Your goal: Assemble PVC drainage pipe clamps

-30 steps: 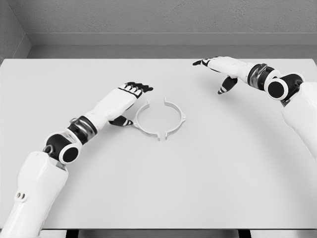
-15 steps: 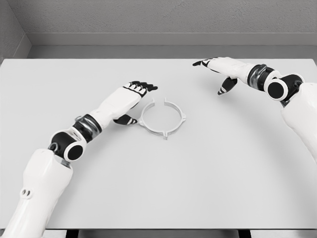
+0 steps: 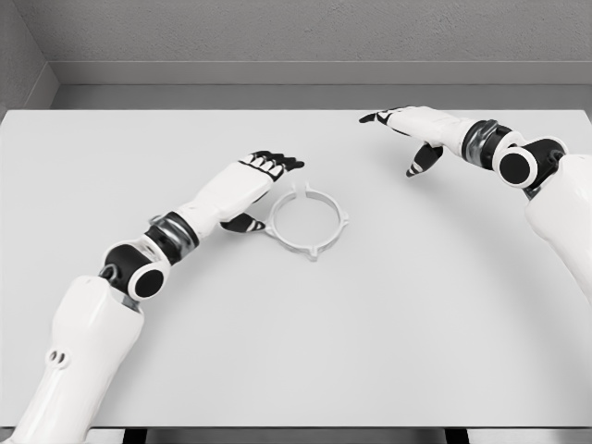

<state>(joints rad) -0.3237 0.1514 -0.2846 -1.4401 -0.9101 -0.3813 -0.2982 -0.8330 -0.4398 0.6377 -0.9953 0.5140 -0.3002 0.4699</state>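
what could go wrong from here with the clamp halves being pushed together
1. The left hand presses the white plastic clamp ring only from its left edge, with nothing bracing the far side, so the ring may slide across the smooth white table rather than seat.
2. The two halves look closed, but whether the joints are locked is not visible; they might part once released.
3. The right hand hovers apart, too far away to steady it.

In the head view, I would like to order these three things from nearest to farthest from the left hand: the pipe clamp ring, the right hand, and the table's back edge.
1. The pipe clamp ring, just right of the left hand, beside its thumb.
2. The table's back edge, straight beyond the hand's fingers.
3. The right hand, far across at the table's right rear.
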